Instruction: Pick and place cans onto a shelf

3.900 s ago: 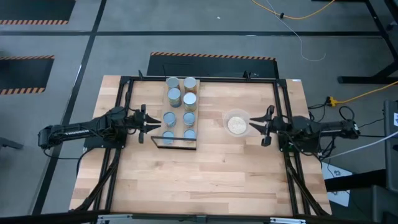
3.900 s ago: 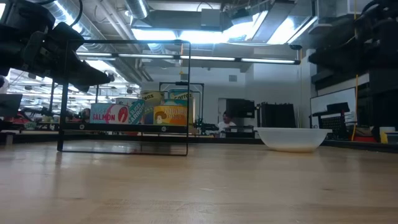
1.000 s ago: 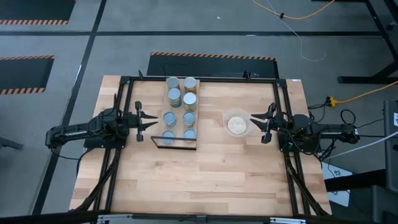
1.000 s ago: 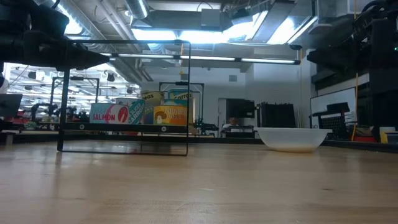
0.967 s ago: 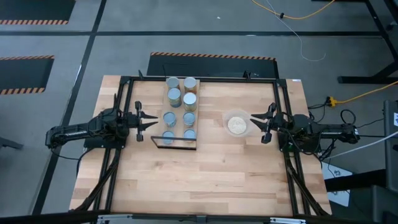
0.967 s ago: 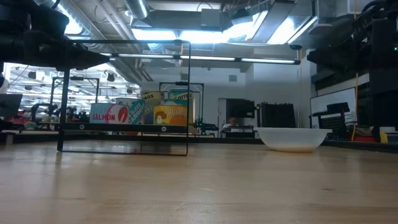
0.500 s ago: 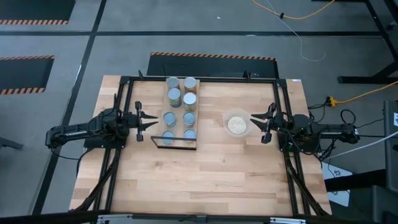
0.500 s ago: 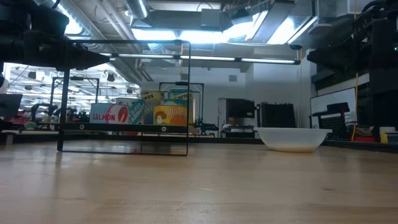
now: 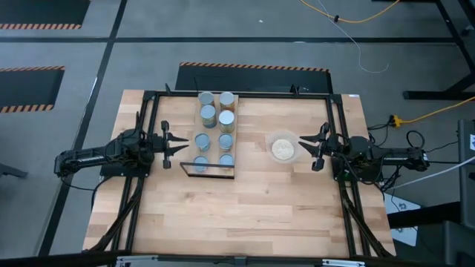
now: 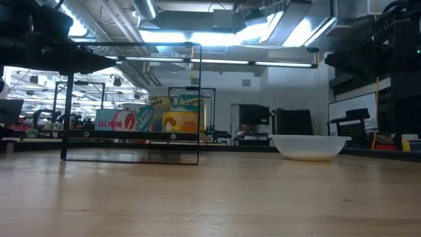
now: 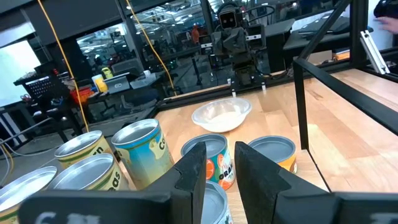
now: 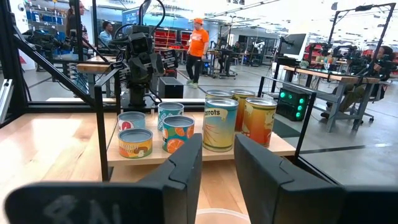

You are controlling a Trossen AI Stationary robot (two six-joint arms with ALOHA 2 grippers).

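Observation:
Several cans stand upright in two rows on the shelf, a long light-wood board with a thin black frame, at the table's middle far side. In the right wrist view the cans rest on their bases on the board. My left gripper hangs level just left of the shelf, open and with nothing between its fingers; its wrist view shows cans close ahead. My right gripper is also open and level, at the table's right, facing the shelf across a bowl.
A clear bowl with beige contents sits between the shelf and my right gripper. Black frame rails run along the table's left, right and far sides. The bare wooden tabletop stretches toward the near edge. People stand in the room beyond.

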